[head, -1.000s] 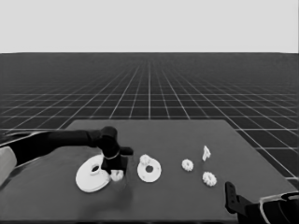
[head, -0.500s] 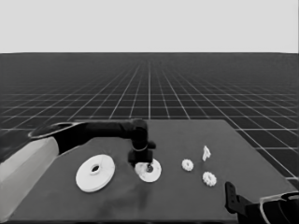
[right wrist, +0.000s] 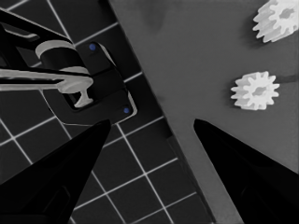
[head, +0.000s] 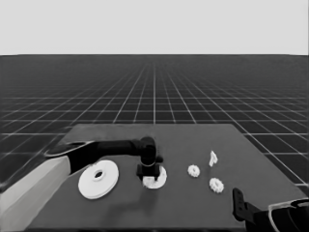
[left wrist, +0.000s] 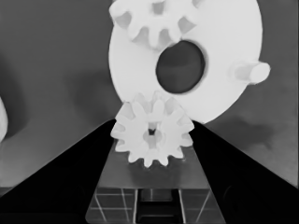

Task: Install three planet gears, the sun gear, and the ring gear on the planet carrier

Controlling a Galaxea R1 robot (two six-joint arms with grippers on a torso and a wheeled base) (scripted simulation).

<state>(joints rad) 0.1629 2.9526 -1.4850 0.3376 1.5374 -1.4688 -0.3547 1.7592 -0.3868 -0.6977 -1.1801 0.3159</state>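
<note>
Head view showed the larger round part lying left of the left gripper, with two loose gears and a thin white piece to the right. The dark table sat on a gridded floor. The left gripper's fingers clamped a planet gear at the smaller round part, where another gear sat. The right gripper waited spread wide at the table's corner.
</note>
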